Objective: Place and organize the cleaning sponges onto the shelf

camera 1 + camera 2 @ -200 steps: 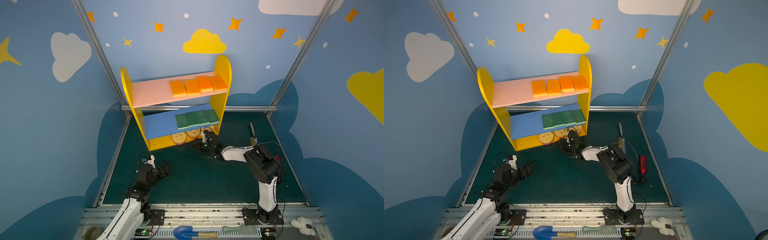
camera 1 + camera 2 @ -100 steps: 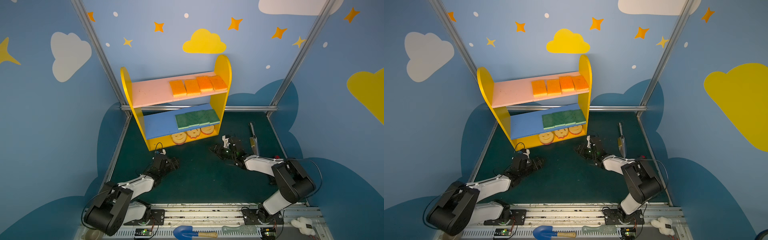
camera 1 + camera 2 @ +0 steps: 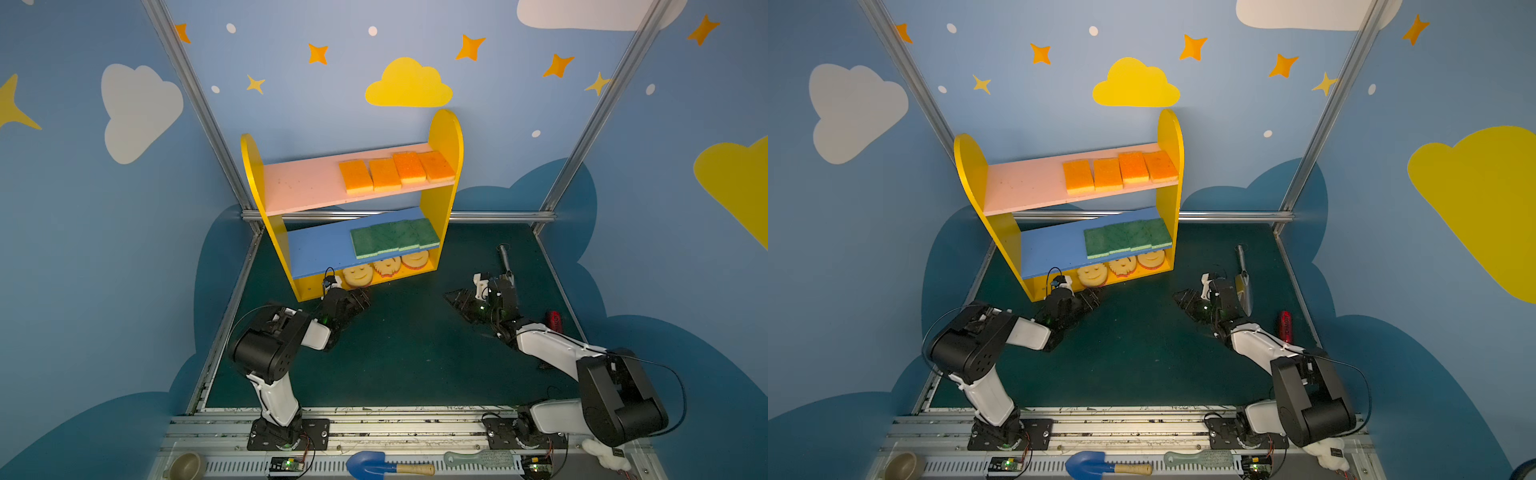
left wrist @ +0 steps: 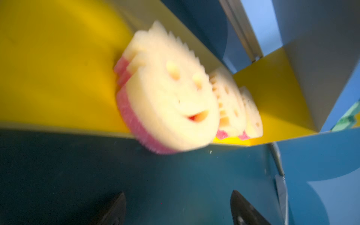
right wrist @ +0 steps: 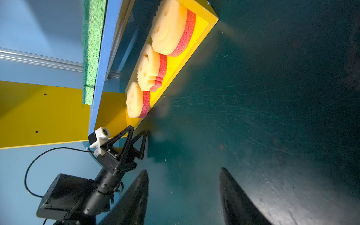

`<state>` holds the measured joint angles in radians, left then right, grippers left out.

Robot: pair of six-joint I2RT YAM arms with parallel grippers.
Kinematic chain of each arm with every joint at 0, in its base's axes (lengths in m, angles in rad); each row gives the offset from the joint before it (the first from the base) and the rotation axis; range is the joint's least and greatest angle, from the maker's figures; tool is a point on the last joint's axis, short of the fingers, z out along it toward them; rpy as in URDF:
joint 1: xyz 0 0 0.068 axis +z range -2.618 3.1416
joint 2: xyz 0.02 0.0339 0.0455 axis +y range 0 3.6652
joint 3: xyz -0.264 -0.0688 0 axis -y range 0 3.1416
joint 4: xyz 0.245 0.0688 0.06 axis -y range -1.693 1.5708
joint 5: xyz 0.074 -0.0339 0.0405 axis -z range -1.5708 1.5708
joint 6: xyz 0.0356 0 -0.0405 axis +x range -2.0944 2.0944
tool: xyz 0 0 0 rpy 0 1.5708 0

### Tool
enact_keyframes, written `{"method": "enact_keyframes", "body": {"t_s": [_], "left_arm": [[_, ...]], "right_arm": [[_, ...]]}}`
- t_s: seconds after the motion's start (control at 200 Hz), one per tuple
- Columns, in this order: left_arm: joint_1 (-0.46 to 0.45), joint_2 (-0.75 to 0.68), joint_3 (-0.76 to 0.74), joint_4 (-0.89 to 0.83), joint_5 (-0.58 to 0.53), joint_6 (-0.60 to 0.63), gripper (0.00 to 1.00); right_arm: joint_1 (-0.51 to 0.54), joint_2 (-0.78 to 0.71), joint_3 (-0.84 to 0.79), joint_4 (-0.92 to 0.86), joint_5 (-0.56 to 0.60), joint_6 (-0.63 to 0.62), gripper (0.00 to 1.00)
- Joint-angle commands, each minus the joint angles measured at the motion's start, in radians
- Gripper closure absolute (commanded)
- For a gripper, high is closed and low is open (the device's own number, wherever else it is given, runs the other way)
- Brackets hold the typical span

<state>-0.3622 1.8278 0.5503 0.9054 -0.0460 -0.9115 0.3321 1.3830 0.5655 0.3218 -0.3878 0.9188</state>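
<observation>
On the shelf base (image 3: 311,289), three smiley sponges (image 3: 387,266)

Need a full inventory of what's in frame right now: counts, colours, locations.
shelf: 1, yellow sides, pink and blue boards, back of the mat
orange-topped sponges: 4, orange, row on the pink board
green-topped sponges: 4, green, row on the blue board
smiley sponges: 3, pale yellow with pink backing, on the yellow base
metal scoop: 1, silver, mat right of the shelf
red cylinder: 1, red, mat's right edge
toy shovel: 1, blue, wooden handle, front rail
brush: 1, grey-green, front rail
bowl: 1, tan, front left
fluffy toy: 1, white, front right
mat: 1, dark green
left tool: black, open, empty, at the shelf base
right tool: black, open, empty, beside the scoop
</observation>
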Motion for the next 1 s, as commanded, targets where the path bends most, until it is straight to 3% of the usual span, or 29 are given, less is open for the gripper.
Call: {"method": "enact_keyframes", "body": {"t_s": [0.0, 0.05, 0.115, 0.991], "left_arm": [[0.001, 0.085, 0.0, 0.118, -0.027, -0.043, 0.44], [0.004, 0.107, 0.002, 0.152, -0.037, -0.048, 0.65], [0.005, 0.125, 0.009, 0.163, -0.046, -0.054, 0.72], [0.039, 0.239, 0.138, 0.139, -0.036, -0.054, 0.74]], "right_arm": [[-0.014, 0.054, -0.012, 0.045, -0.058, 0.027, 0.52], [-0.021, 0.076, -0.012, 0.063, -0.073, 0.039, 0.55], [-0.027, 0.099, -0.012, 0.08, -0.087, 0.051, 0.56], [-0.039, 0.168, 0.006, 0.095, -0.107, 0.062, 0.57]]}}
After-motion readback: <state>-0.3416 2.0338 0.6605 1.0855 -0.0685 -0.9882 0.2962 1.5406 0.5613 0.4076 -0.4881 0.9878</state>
